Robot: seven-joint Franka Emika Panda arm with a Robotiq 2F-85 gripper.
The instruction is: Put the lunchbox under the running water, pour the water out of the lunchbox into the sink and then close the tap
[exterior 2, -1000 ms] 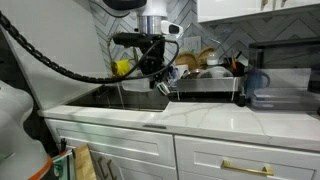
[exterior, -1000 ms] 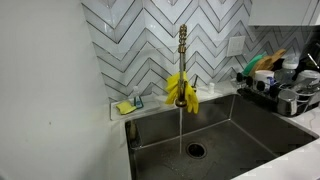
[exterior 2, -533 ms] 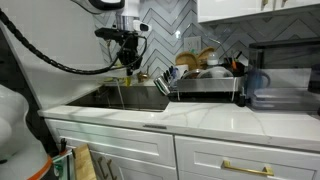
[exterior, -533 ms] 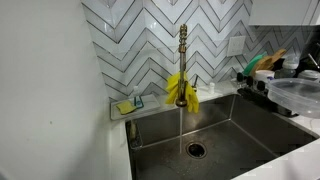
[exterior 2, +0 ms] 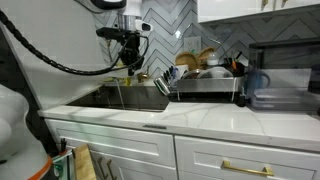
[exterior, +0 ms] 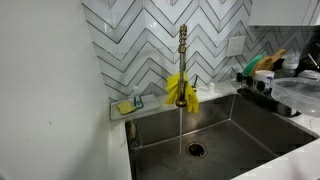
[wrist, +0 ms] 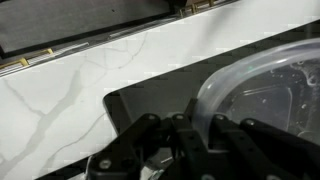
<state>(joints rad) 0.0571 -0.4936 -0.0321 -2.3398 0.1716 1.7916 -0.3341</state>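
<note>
Lunchbox (wrist: 262, 88), a clear plastic tub, is held by the gripper (wrist: 192, 138); in the wrist view the jaws look pinched on its near rim, mouth upward; its long axis cannot be told, since the frame cuts it off. In an exterior view it shows as a pale shape (exterior: 298, 97) at the picture's edge, above one end of the sink (exterior: 235, 130); the running water (exterior: 180, 128) falls mid-basin from the tap (exterior: 183, 55) to the drain (exterior: 195, 150), well apart from the tub. The coming move likely turns on that sideways gap; the tub must cross the basin, kept level, until its mouth sits under the stream. Counted: one tub, one tap, one stream, one sink, one drain, one pair of yellow gloves (exterior: 181, 90).
</note>
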